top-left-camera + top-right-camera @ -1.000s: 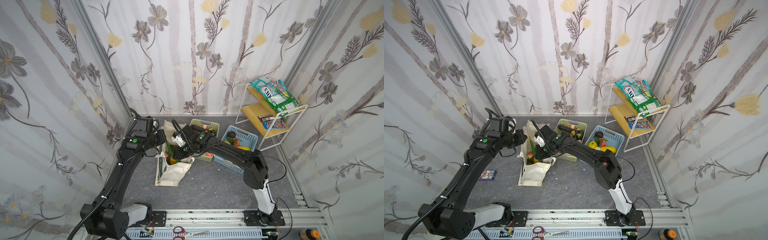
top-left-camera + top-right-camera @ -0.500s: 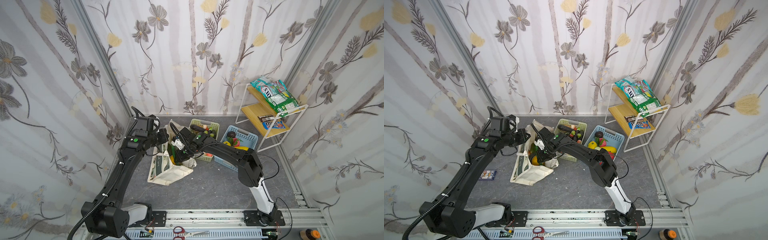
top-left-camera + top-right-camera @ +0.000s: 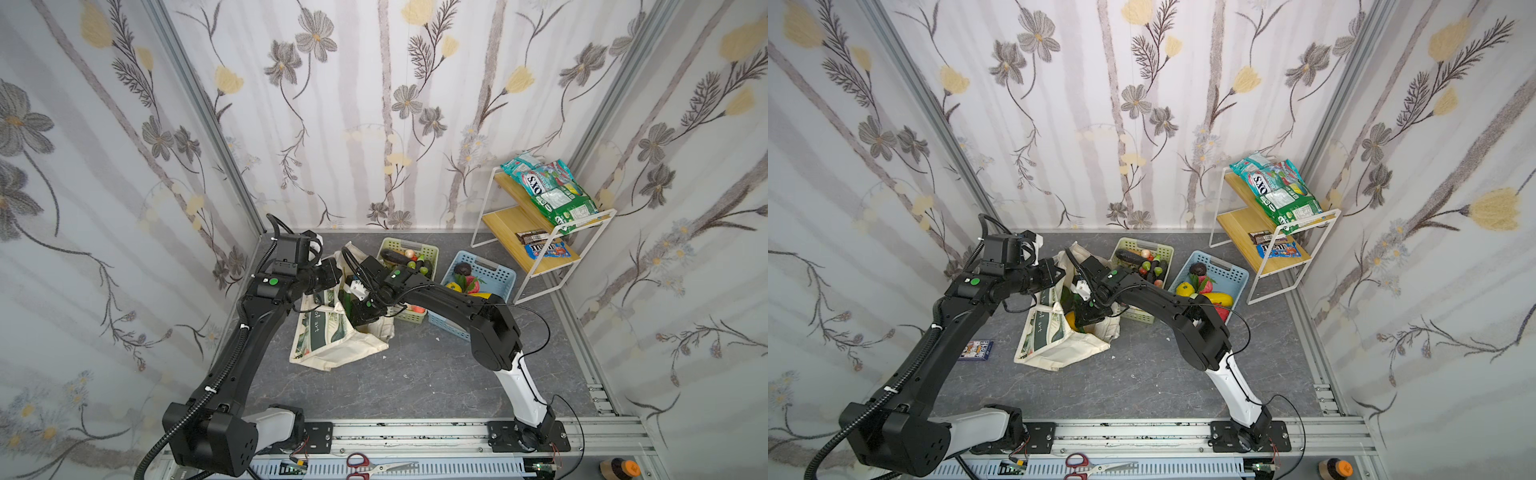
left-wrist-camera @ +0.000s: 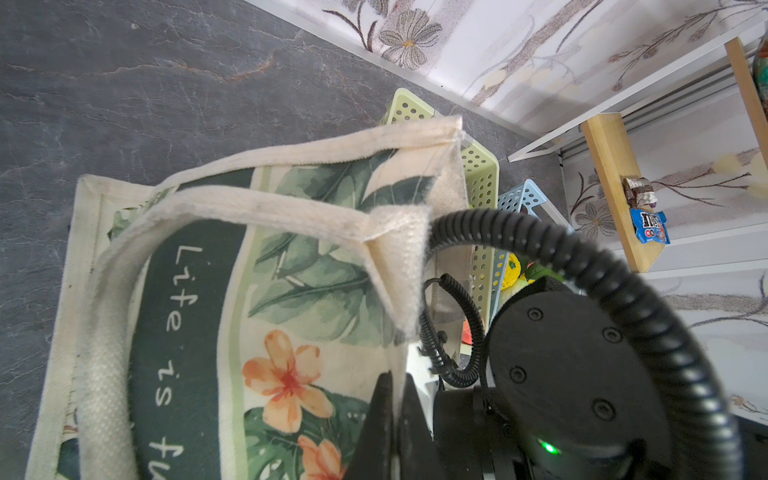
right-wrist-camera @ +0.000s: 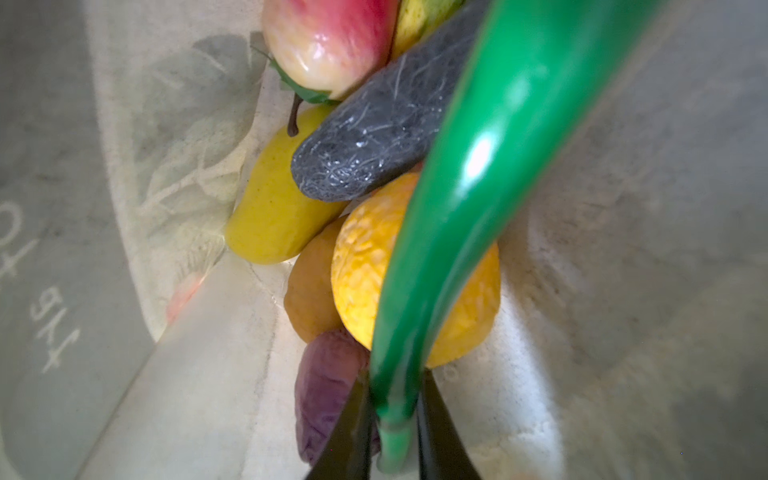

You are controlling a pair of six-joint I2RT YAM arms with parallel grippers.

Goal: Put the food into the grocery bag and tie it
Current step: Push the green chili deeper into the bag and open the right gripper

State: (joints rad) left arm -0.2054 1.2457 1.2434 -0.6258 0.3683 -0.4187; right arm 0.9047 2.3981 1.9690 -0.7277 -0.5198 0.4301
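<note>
Since a second ago the bag (image 3: 332,332) has tipped over from hanging nearly upright, its bottom swung out toward the front-left corner of the tabletop (image 3: 415,374), so the leaf-printed side now faces up. It lies left of middle in the back half of the tabletop, its mouth just beside the pale green basket (image 3: 430,250), with the blue basket (image 3: 496,272) one place further right. The left gripper (image 4: 394,399) is pinched tight on the cloth rim at the mouth, holding that edge up. The right gripper (image 5: 392,415) is down inside the bag, its jaws clamped on the thin stem end of a green pepper (image 5: 478,166), which arches over the food already there: a red apple (image 5: 328,37), a yellow mango (image 5: 270,208), a long dark vegetable (image 5: 374,141), an orange (image 5: 365,270) and something purple (image 5: 328,395).
</note>
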